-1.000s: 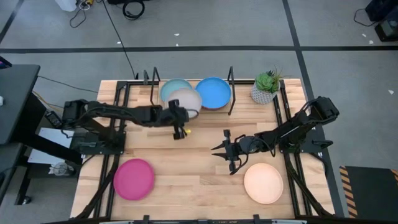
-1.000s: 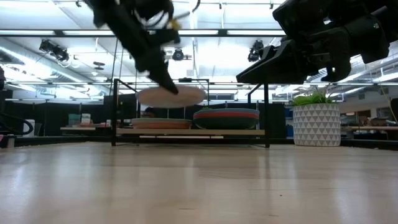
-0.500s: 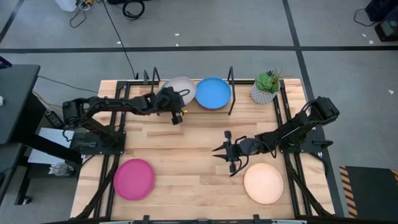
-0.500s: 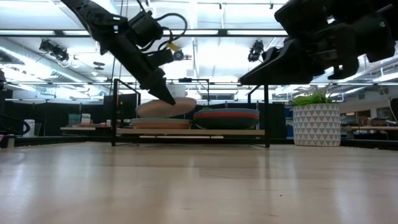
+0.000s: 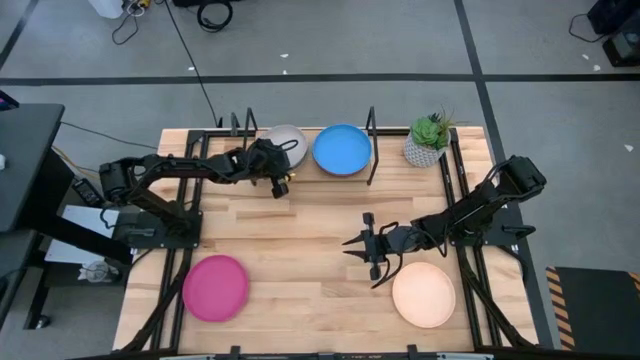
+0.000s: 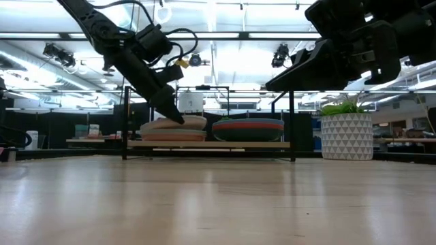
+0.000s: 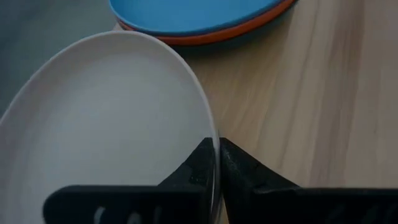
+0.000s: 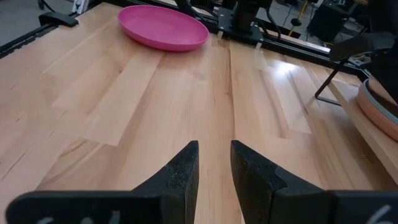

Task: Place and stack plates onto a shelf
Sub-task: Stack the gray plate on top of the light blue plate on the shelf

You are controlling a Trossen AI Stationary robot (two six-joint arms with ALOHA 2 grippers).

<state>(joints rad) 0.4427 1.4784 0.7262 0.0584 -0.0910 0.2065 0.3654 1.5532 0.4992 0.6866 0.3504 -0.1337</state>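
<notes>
The grey plate lies on top of the left stack on the shelf, and my left gripper is shut on its rim. On the shelf's right half stands a stack with the blue plate on top, over an orange one. The pink plate and the cream plate lie flat on the table near its front edge. My right gripper hangs open above the table, just left of the cream plate, touching nothing. My left gripper pinches the grey plate's rim on its near-left side, one finger above the rim and one below. The fingers slant down from the table's near left. The plate rests nearly level on the left stack.
Thin black uprights flank the shelf. A potted plant stands at the table's far right corner. Bare tabletop lies between the shelf and the two loose plates.
My left gripper has carried the grey plate from above the shelf's near edge toward the far edge and down. The plate now sits on the left stack and covers the pale blue plate that showed before. The gripper has stayed shut on the rim.
</notes>
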